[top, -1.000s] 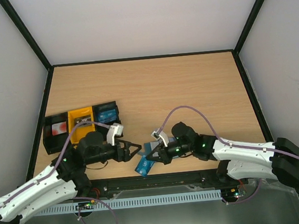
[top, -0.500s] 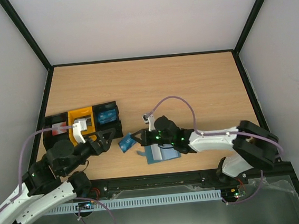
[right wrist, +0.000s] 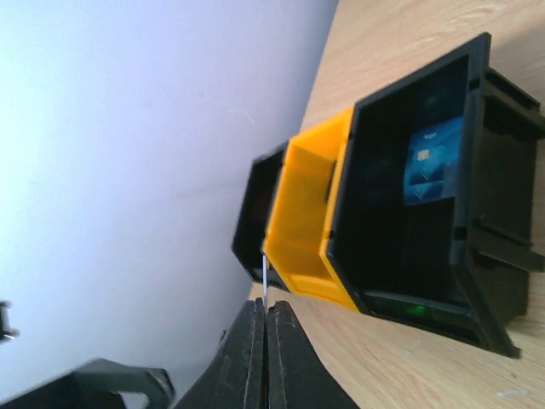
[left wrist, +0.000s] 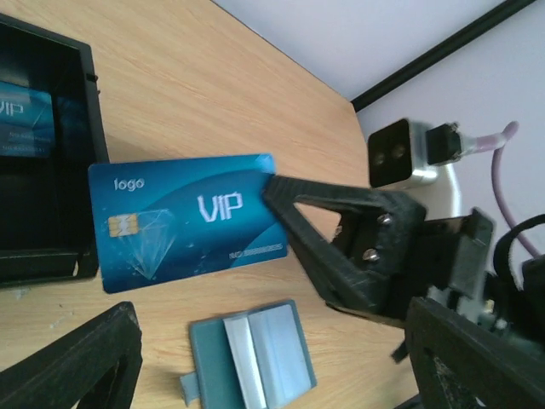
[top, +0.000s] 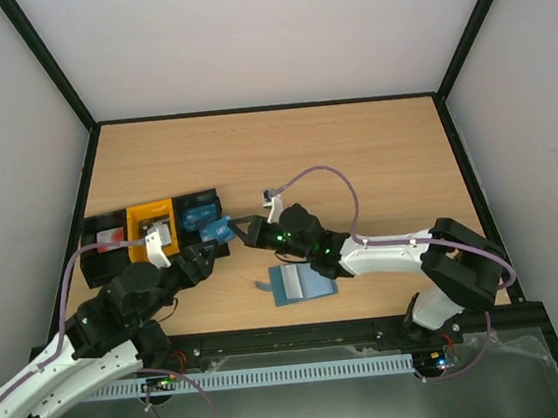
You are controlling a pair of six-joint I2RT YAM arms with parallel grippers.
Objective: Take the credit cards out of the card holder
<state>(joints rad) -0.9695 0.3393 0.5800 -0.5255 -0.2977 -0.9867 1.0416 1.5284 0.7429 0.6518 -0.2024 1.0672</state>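
**Card held out toward the trays, holder lying open behind**

Right fingers [top: 237, 230] are pinched shut on one short end of a blue card [top: 219, 231]. The card's long axis runs leftward from them to the near corner of the black tray [left wrist: 95, 111], which already has a blue card in it. Left fingers [top: 205, 258] stand wide just on the near side of the card, touching nothing. The card holder [top: 301, 284] lies open on the bench [top: 353, 152] beneath the right arm, well apart from both. No card shows in it.
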